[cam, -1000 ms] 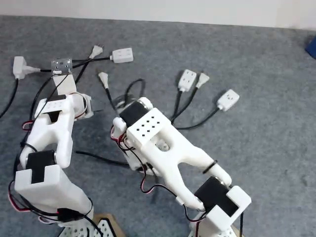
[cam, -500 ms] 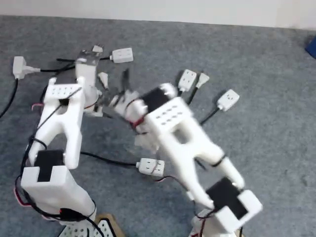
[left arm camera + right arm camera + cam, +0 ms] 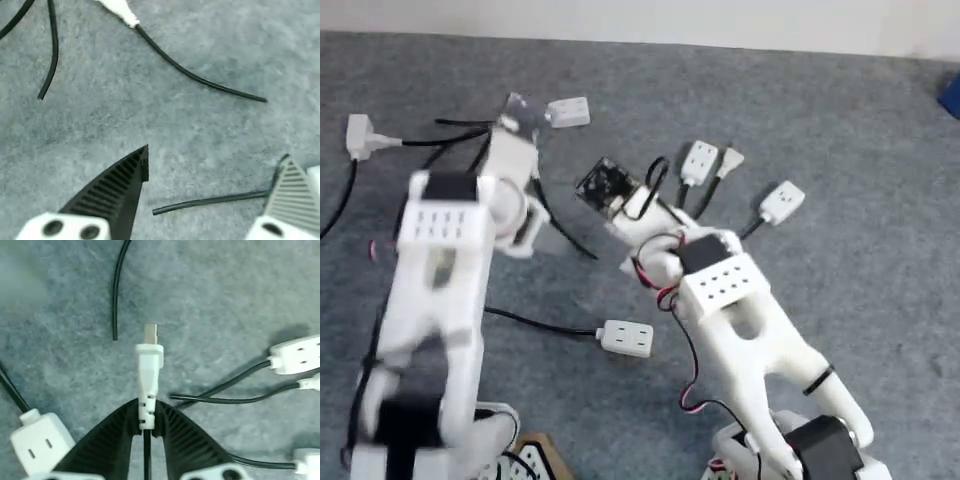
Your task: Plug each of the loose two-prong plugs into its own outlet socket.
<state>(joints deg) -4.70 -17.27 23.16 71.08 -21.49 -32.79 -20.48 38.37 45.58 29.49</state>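
Where the high view looks down, the right gripper stands over the middle of the grey carpeted worktop, between a far socket and a near socket, and the left gripper hangs over the left-middle of the worktop. At the left wrist view, the left gripper is spread wide over bare carpet and thin black cables, gripping nothing. At the right wrist view, the right gripper pinches the two-prong plug at its ribbed rear, prongs forward; judged light and rigid on a limp cord, that hold is sound, with open carpet ahead though loose cords may snag.
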